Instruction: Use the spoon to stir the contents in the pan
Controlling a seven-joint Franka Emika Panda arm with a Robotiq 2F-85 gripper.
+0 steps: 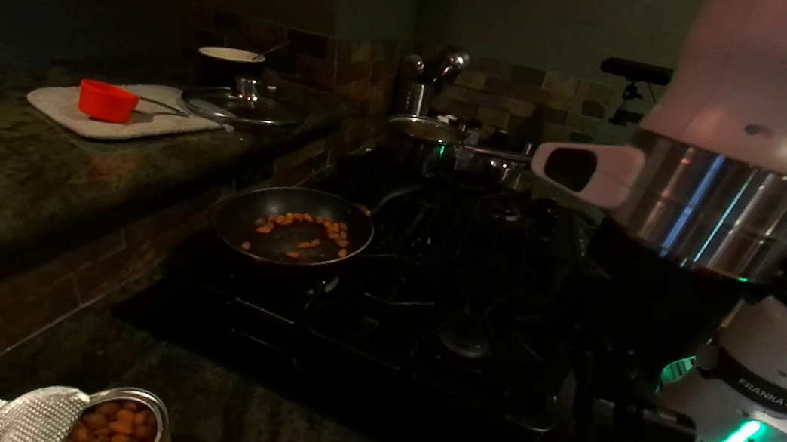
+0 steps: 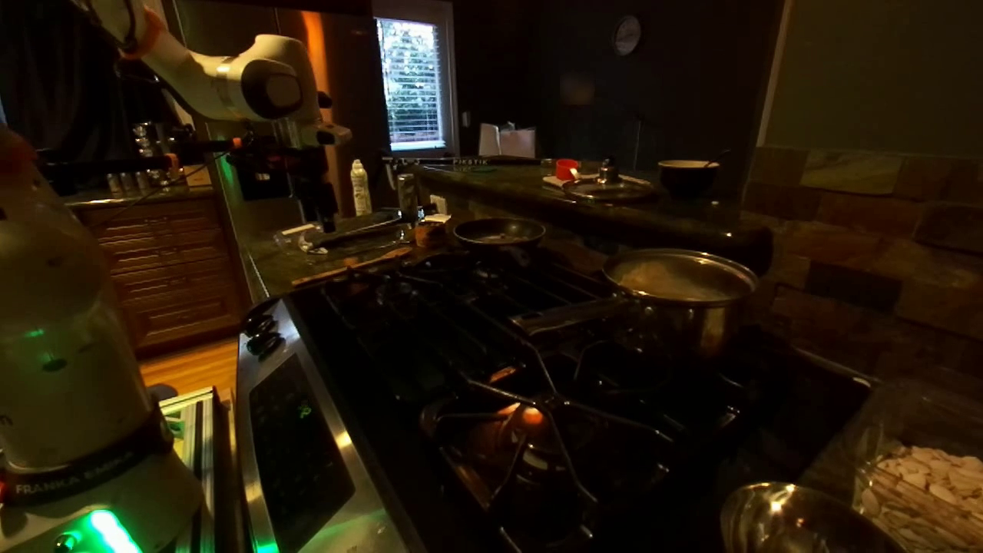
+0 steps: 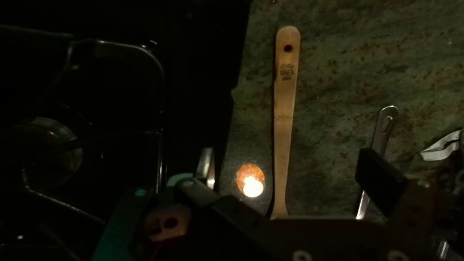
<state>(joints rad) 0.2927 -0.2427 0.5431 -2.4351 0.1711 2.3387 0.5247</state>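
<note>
spoon [image 3: 284, 119] on counter [image 3: 337, 72] beneath tool [image 3: 285, 168], jaws apart

In the wrist view, bare stone countertop [image 3: 330, 156] flanks the wooden spoon [image 3: 285, 119], narrow leftward to the stovetop [image 3: 199, 87], wider rightward to a metal utensil [image 3: 383, 132]. The frying pan [image 1: 277, 238] lies open above.

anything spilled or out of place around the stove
No spill shows; the scattered nuts lie within the pan. Slightly odd: in an exterior view, the can stands open, its foil lid bent aside, as though left unsealed.
</note>
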